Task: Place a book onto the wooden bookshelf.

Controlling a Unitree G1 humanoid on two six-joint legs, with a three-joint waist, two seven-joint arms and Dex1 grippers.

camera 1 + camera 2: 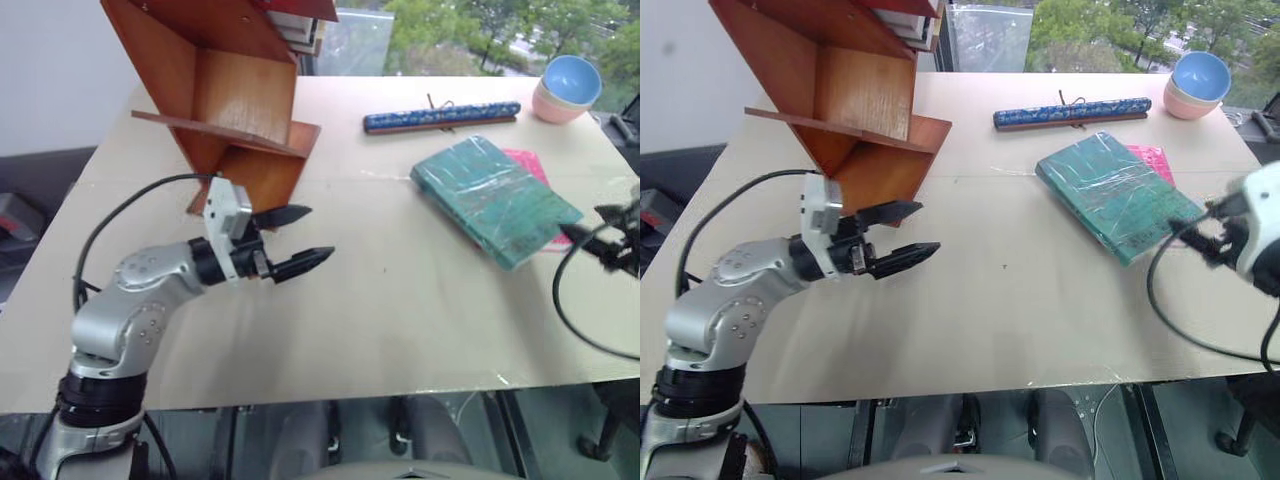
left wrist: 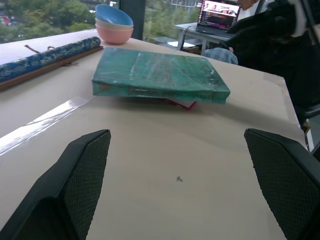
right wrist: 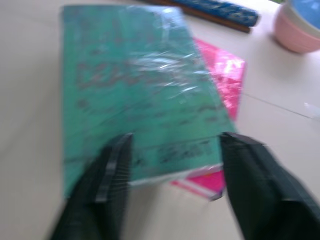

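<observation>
Head-camera scene with both wrist views. The book [image 1: 495,198], teal-green and wrapped in glossy film, lay flat on the pale bench [image 1: 400,320] at the right of the frame, resting on top of a smaller pink book [image 1: 528,165] whose edge showed past its far and right sides. The wooden bookshelf [image 1: 225,95] stood at the upper left of the frame on the bench, its angled reddish-brown panels and thin shelf board tilted; the book was well apart from it.

The left tool [image 1: 300,240] hung over the bench at centre left, just in front of the bookshelf's lower panel, pointing toward the right of the frame; its two black fingers [image 2: 80,185] were spread wide and held nothing. The right tool [image 3: 172,165] sat at the right edge of the frame, near the book's nearest corner; in the right wrist view its fingers [image 3: 112,175] stood parted over the book's near end, gripping nothing, and contact with the cover could not be told.

Along the far side of the bench lay a long blue patterned roll [image 1: 442,116], with stacked blue and pink bowls [image 1: 568,88] at the upper right.
</observation>
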